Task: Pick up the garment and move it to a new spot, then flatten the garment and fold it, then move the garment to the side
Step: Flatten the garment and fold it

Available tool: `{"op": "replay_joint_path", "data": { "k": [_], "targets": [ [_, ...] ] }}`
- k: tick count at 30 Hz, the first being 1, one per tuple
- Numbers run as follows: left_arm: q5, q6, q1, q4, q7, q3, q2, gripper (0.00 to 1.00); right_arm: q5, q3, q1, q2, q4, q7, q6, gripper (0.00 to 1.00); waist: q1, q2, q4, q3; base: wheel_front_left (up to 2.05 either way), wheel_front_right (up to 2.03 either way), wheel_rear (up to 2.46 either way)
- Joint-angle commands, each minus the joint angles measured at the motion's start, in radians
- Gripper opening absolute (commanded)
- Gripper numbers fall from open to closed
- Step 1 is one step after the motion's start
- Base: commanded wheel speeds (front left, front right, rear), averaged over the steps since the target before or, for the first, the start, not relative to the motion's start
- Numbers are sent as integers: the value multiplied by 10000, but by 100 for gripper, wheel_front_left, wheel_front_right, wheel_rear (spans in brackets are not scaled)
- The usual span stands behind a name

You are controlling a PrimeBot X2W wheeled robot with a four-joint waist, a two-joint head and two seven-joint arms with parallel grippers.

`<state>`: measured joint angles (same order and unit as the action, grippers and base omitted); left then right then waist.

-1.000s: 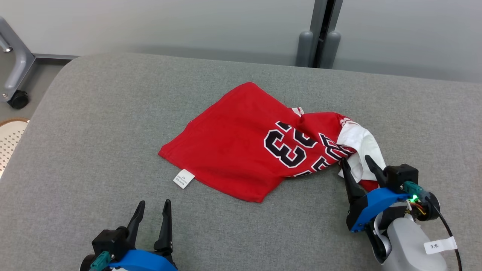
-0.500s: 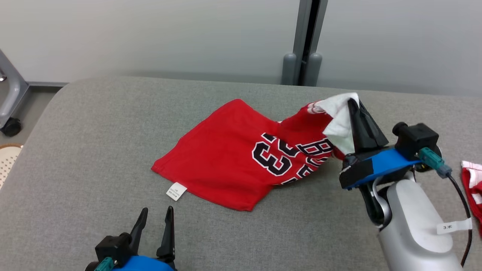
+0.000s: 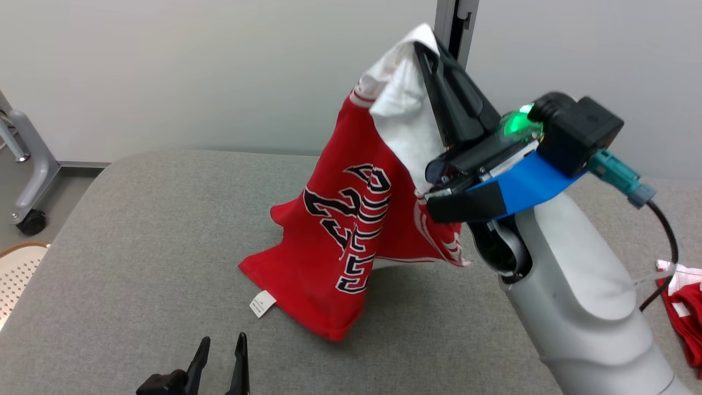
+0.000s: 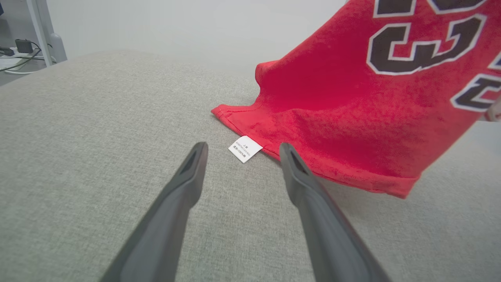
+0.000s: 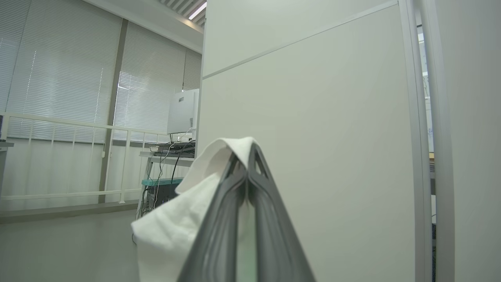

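The print on the little white tag (image 4: 244,149) at the hem of the jersey (image 3: 296,280) is too small to read, and folds hide part of its black lettering. The left gripper (image 3: 223,338) is cut off at the head view's bottom edge — and another red cloth (image 3: 688,318) is sliced by the right edge.

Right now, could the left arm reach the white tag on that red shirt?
Probably yes: the open left gripper points at the tag, which hangs off the red shirt onto bare cushion ahead, nothing between.
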<state>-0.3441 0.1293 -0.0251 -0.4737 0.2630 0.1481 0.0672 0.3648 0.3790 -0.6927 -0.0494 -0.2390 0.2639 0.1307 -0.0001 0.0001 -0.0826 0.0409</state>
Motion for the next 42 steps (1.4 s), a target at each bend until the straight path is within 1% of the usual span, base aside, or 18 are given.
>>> {"op": "replay_joint_path", "data": {
  "k": [1, 4, 7, 12, 14, 20, 25, 26, 27, 30, 34, 38, 42],
  "targets": [
    [27, 26, -152, -24, 24, -23, 13, 100, 124, 17, -385, -31, 123, 4, 0, 0, 1, -1, -19, 8, 0, 0, 0],
    [51, 26, -185, -51, 24, -50, -7, 100, 88, -100, -1042, -33, 81, -13, 0, 0, 1, -1, -57, -8, 0, 0, 0],
    [42, 26, -162, -93, 24, 42, -33, 100, -313, -395, -1555, -31, -379, -205, 0, 0, 1, -1, -150, -107, 0, 0, 0],
    [-49, 26, 138, -72, 24, 266, -59, 100, -1525, -1256, -1903, -33, -1929, -678, 0, 0, 1, -1, -411, -511, 0, 0, 0],
    [-76, 26, 313, -14, 24, 387, -68, 100, -2126, -1773, -1988, -109, -2711, -765, 0, 0, 1, -1, -561, -820, 0, 0, 0],
    [-250, 26, 941, 79, 24, 772, -12, 100, -4021, -3412, -2596, -778, -4795, -591, 0, 0, 1, -1, -1201, -1790, 0, 0, 0],
    [-378, 27, 1426, 156, 24, 1071, 55, 100, -5460, -4983, -3306, -1126, -5733, -458, -1, 0, 1, -1, -1729, -2460, 0, 0, 0],
    [-423, 27, 1498, 156, 24, 1109, 61, 100, -5760, -5293, -3414, -1132, -5843, -463, -1, 84, 1, -1, -1811, -2573, 0, 0, 0],
    [-442, 27, 1573, 162, 24, 1131, 63, 100, -6053, -5549, -3485, -1108, -5987, -521, 0, 100, 1, -1, -1879, -2670, 0, 0, 0],
    [-514, 27, 1756, 191, 24, 1190, 66, 100, -6855, -6237, -3659, -935, -6194, -581, -1, 100, 1, -1, -1996, -2894, 0, 0, 0],
    [-592, 27, 1876, 149, 24, 1143, 53, 100, -7472, -6788, -3419, -612, -6410, -332, -1, 100, 1, -1, -1953, -2995, 0, 0, 0],
    [-553, 27, 1910, 131, 24, 1070, 75, 100, -7723, -7016, -3140, -287, -6654, -120, -1, 100, 1, -1, -1736, -2920, 0, 0, 0],
    [-522, 27, 1878, 101, 24, 1029, 128, 100, -7558, -6940, -2791, -120, -6819, -10, -1, 100, 1, -1, -1485, -2774, 0, 0, 0]
  ]
}}
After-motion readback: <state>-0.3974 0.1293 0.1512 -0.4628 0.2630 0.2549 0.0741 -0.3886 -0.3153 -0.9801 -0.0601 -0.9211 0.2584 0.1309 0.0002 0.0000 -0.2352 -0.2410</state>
